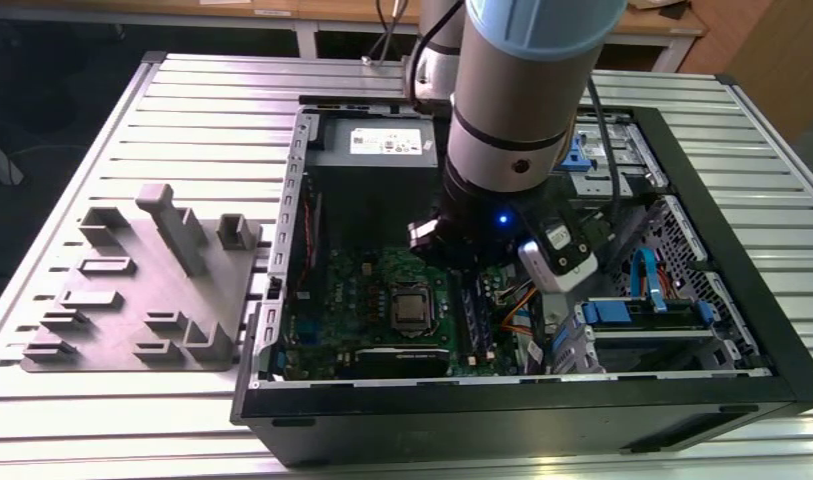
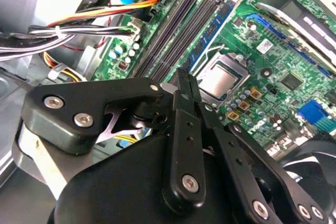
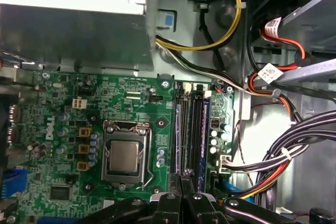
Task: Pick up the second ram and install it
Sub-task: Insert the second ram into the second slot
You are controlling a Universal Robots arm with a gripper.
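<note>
Arm reaches down into open case [image 1: 513,410]. Gripper [image 2: 184,77] pinched together, nothing between fingers, tip hovering just above slot bank by motherboard [image 2: 265,66] edge, cable side. Ram [image 2: 215,30] stands upright in slot nearest CPU [image 2: 220,80], looks seated. Whether this is second stick, cannot tell.

Handling, as judged: ram light, thin, stiff, fragile. Chips and contact edge best left untouched. Take hold across flat faces at top edge, mid-length, square to slot. Press evenly, no twisting.
</note>
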